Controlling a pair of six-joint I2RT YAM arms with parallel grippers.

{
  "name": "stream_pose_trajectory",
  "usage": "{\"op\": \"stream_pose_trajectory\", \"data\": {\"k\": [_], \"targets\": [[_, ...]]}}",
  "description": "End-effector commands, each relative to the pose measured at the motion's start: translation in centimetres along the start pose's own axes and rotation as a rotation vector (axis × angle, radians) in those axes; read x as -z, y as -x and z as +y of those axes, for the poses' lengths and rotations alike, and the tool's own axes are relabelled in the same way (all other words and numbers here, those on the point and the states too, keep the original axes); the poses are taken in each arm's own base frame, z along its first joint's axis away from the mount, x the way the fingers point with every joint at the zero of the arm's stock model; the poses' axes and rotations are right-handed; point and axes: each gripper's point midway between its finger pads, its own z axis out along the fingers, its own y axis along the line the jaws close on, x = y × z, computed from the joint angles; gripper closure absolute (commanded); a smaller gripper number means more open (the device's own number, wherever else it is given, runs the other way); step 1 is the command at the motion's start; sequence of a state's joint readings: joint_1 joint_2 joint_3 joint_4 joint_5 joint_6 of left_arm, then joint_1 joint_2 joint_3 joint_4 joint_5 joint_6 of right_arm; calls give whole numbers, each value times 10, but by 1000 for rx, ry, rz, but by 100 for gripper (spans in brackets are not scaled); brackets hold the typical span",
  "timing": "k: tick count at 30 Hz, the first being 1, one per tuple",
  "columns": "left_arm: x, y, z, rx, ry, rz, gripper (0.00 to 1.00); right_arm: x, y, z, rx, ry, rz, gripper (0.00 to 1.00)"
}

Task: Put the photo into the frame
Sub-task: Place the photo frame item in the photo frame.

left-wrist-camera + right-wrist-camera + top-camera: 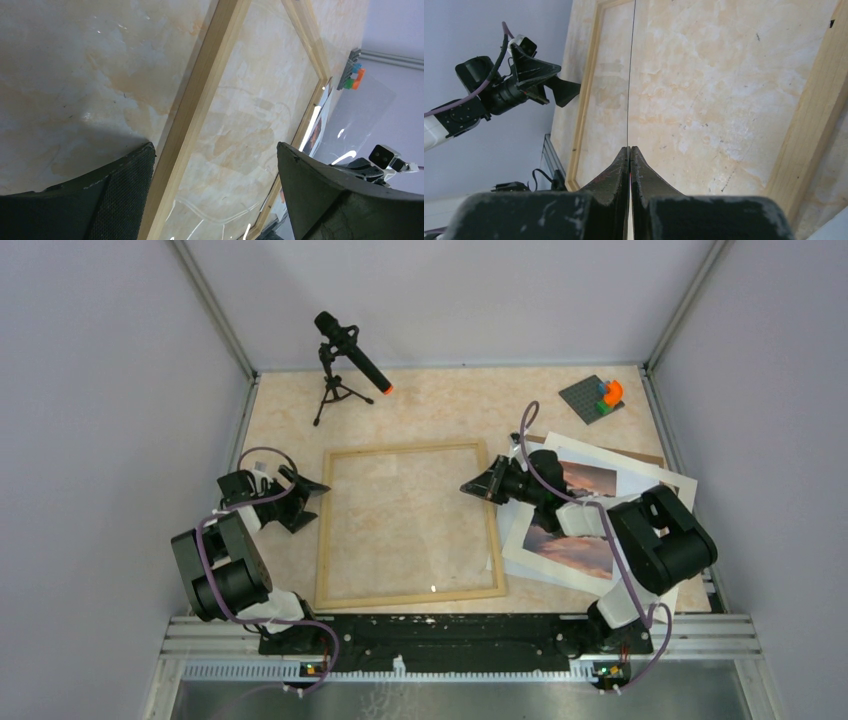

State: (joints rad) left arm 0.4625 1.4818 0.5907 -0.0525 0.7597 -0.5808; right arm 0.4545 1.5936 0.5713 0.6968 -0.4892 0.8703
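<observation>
The left gripper (316,506) hangs wide open and holds nothing. The left rail of the frame (405,597) lies just to its right, below its fingers. The right gripper (629,150) is pinched shut on the edge of a clear sheet (350,115), which tilts up over the frame's right rail. The photo (575,548) lies flat behind that gripper, outside the frame.

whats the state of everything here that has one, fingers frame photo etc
left fingers: open, holding nothing, by the frame's left rail
right fingers: shut on the edge of the clear sheet
clear sheet: pinched at one edge, raised over the frame
frame: flat on the table, no photo in it
photo: outside the frame, on the stack to its right, partly under the right arm
</observation>
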Motion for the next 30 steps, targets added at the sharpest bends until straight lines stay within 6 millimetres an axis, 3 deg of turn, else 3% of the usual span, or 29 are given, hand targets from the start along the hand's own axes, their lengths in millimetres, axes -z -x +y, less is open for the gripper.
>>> {"op": "stream_pose_trajectory", "data": {"k": [1, 9, 12, 14, 20, 26, 28, 30], "targets": [[-4, -8, 10, 9, 25, 20, 5, -3, 1, 10, -28, 57, 26, 100], [-6, -13, 11, 12, 27, 32, 5, -2, 0, 7, -93, 29, 37, 100], [-7, -15, 12, 18, 28, 36, 5, -1, -2, 6, -106, 15, 54, 78], [-6, -19, 14, 32, 33, 38, 6, 1, -5, 4, -120, 2, 60, 68], [-2, -28, 13, 69, 12, -7, 6, 0, -20, 6, -209, -24, 91, 56], [1, -26, 14, 57, 30, -28, 5, 2, -35, 16, -237, -30, 107, 55], [0, -26, 15, 59, 34, -21, 5, 4, -34, 15, -247, -40, 101, 60], [-1, -27, 18, 59, 41, -16, 5, 6, -30, 11, -268, -52, 94, 70]]}}
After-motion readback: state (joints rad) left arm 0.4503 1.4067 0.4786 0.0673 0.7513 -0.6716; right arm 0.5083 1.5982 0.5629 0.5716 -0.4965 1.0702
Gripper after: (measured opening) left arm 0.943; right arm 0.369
